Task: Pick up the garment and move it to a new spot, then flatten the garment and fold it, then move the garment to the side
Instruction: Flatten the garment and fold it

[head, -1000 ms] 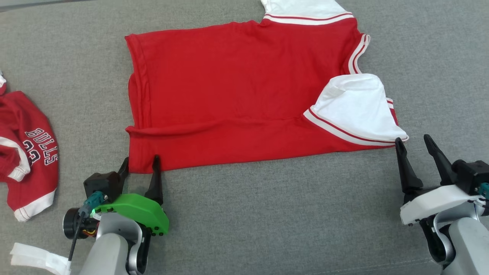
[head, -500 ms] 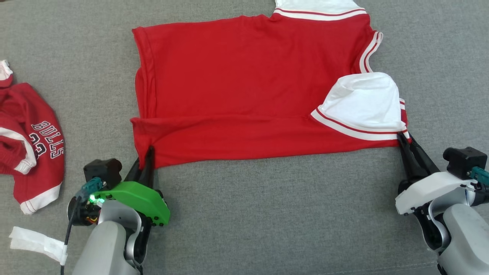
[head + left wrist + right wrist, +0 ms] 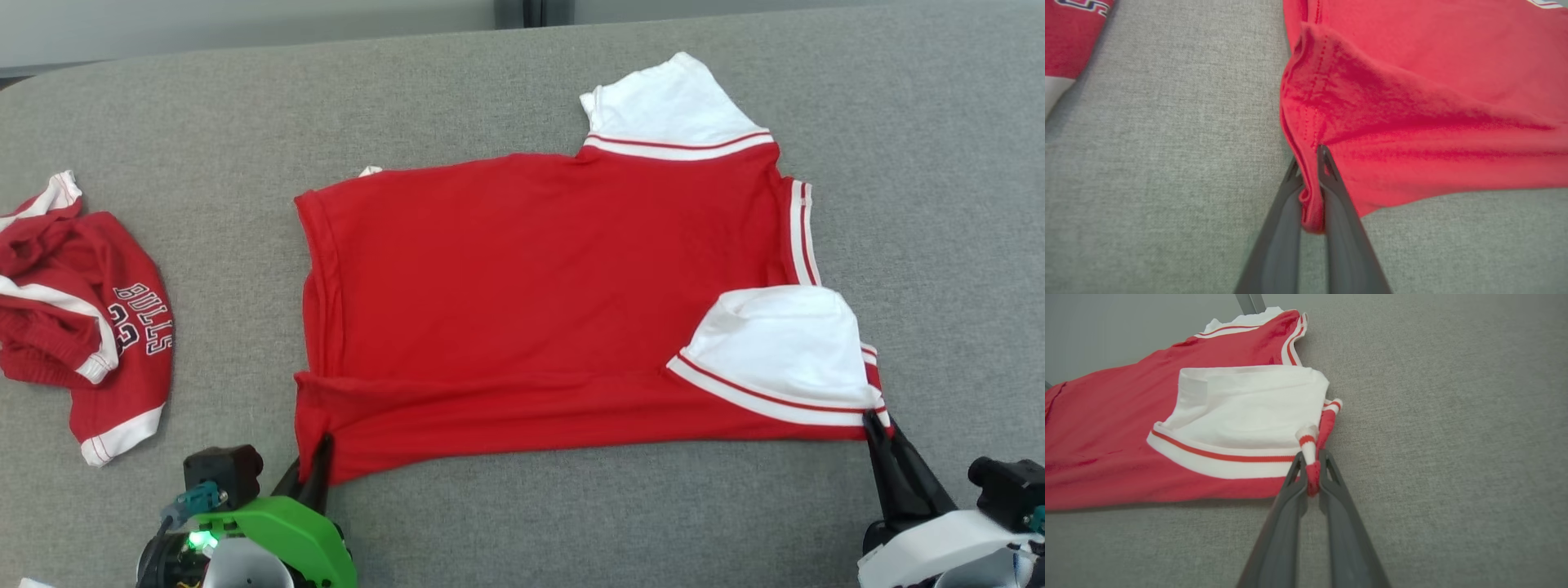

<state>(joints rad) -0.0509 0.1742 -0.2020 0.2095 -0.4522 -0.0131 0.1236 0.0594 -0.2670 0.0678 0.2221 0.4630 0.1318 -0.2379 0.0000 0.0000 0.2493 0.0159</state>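
grey woven cloth surface (image 3: 522, 523), pale wall strip along its far side. landmark for this entry: crumpled bulls piece (image 3: 90, 343), red with white trim, lying bunched. red garment (image 3: 531, 278) lies spread flat to the right of the bulls piece, well apart from it, plain side up. one white sleeve (image 3: 784, 343) is folded in on top of the body at the end far from the bulls piece. a second white sleeve (image 3: 669, 102) sticks out past the garment's far edge. a shallow fold ridge (image 3: 490, 392) runs along the near edge. left gripper (image 3: 314, 465) is clamped on the near hem corner, the corner closest to the bulls piece. the left wrist view shows red hem bunched between both fingers (image 3: 1331, 204) and the cloth tented up from the surface. right gripper (image 3: 880, 429) is clamped on the near corner farthest from the bulls piece. the right wrist view shows striped red-and-white trim pinched there. judgement: flattening looks largely done and the near edge is being pulled straight, with both near corners secured. next move likely calls for laying the near edge down flat and opening both grippers to let go of the corners. even tension between the arms matters, so the tucked sleeve does not slide out and the hem does not sag.
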